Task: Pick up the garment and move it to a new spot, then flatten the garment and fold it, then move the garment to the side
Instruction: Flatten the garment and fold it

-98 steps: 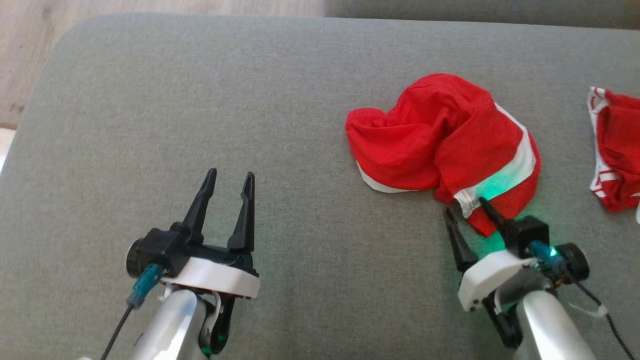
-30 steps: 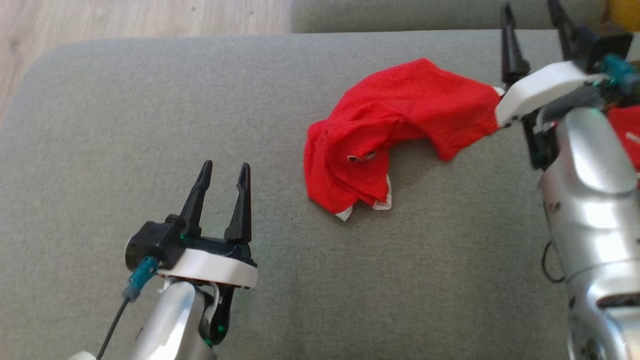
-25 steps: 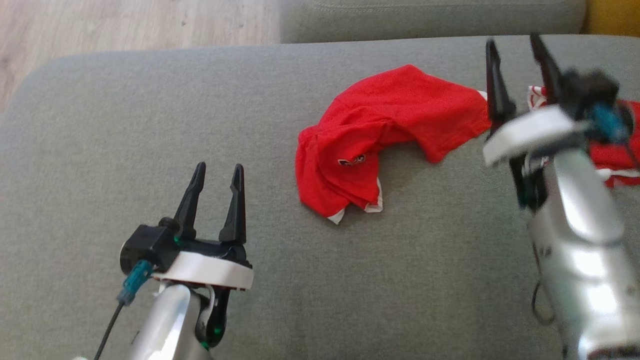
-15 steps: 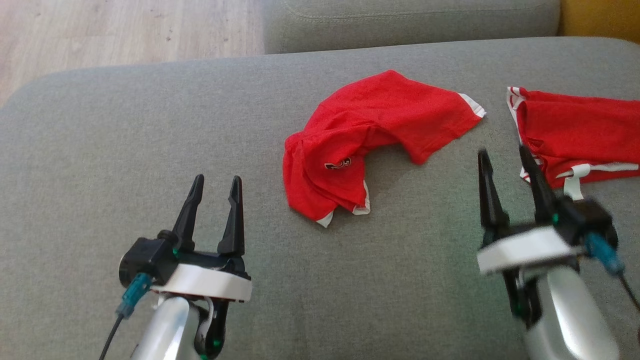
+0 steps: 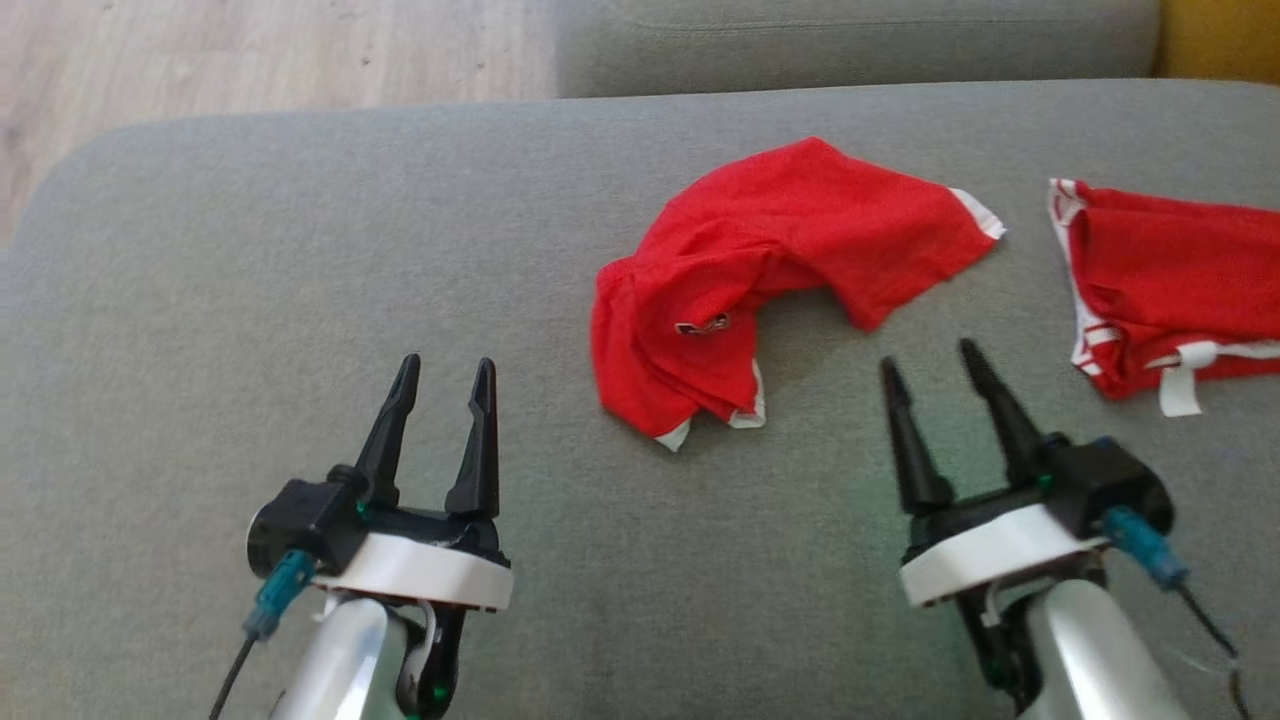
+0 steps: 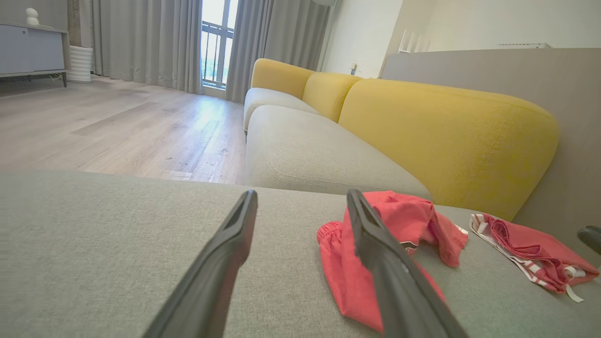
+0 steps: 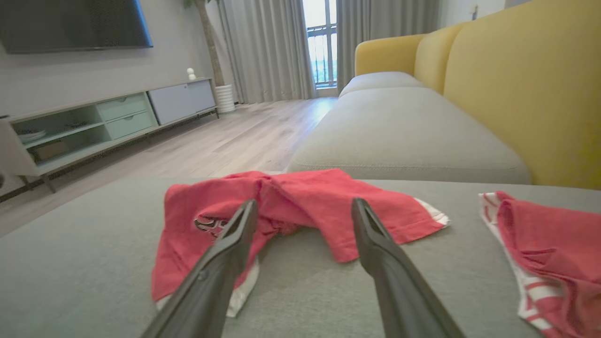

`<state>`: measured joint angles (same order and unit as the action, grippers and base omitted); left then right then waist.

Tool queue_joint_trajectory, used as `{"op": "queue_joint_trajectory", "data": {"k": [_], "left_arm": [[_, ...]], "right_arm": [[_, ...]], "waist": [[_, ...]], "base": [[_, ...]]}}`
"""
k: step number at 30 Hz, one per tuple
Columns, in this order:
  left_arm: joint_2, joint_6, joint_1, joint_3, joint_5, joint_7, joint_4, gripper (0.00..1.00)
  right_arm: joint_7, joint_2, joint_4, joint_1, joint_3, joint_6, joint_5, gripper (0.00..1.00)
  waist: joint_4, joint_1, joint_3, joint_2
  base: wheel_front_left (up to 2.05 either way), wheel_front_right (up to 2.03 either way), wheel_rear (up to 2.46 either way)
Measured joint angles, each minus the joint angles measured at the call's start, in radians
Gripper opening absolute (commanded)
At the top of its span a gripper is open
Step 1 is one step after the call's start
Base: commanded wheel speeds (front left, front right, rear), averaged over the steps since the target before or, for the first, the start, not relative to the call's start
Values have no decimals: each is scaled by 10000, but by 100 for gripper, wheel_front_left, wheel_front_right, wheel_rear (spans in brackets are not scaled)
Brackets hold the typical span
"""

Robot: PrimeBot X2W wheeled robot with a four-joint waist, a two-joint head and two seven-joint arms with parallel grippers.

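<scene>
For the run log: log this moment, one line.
red shorts: crumpled on cushion | left gripper: open, empty | right gripper: open, empty

A grey sofa seat [image 5: 300, 250] bears a red-and-white cloth [image 5: 1170, 280], perhaps shorts, near a yellow backrest [image 6: 446, 126].

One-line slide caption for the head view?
Left gripper and right gripper open, empty, short of a crumpled red garment on the grey cushion; second red garment at right.

The red garment [image 5: 790, 230] bears a small dark badge [image 5: 701, 325], possibly lettering, too blurred to read.
</scene>
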<state>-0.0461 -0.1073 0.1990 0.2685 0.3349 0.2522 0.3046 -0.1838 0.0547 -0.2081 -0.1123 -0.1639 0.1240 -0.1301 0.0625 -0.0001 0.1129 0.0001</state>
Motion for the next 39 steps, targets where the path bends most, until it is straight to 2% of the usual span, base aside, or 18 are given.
{"op": "queue_joint_trajectory", "data": {"k": [4, 13, 21, 28, 29, 30, 34, 39], "left_arm": [[-2, 2, 14, 146, 19, 0, 15, 100], [0, 2, 118, 253, 104, 0, 148, 100], [0, 2, 264, 364, 205, 0, 174, 100], [0, 4, 278, 447, 267, 0, 186, 100], [0, 6, 282, 462, 267, 0, 194, 100], [0, 10, 284, 479, 267, 0, 197, 100], [0, 19, 286, 483, 267, 0, 234, 100], [0, 19, 289, 426, 263, 0, 326, 100]], "right_arm": [[330, 0, -324, -93, -650, 0, 286, 100], [709, 2, -2069, -1037, -1592, 0, 1078, 100], [652, 8, -3501, -1814, -1350, 0, 2067, 100], [328, 10, -4291, -2137, -966, 0, 2123, 100], [297, 12, -4364, -2202, -949, 0, 2117, 41], [278, 12, -4422, -2280, -941, 0, 2094, 0], [52, 13, -4441, -2525, -972, 0, 1900, 0], [-111, 19, -3981, -2563, -1264, 0, 1068, 0]], "waist": [[363, 0, 138, 0], [1260, 1, 488, 0], [1766, 2, 686, 0], [1979, 1, 865, 0], [1980, 1, 884, 0], [1973, 1, 902, 0], [1847, 1, 906, 0], [1501, 1, 781, 0]], "base": [[0, 0, 0], [0, 0, 0], [0, 0, 0], [0, 0, 0], [0, 0, 0], [0, 0, 0], [0, 0, 0], [0, 0, 0]]}}
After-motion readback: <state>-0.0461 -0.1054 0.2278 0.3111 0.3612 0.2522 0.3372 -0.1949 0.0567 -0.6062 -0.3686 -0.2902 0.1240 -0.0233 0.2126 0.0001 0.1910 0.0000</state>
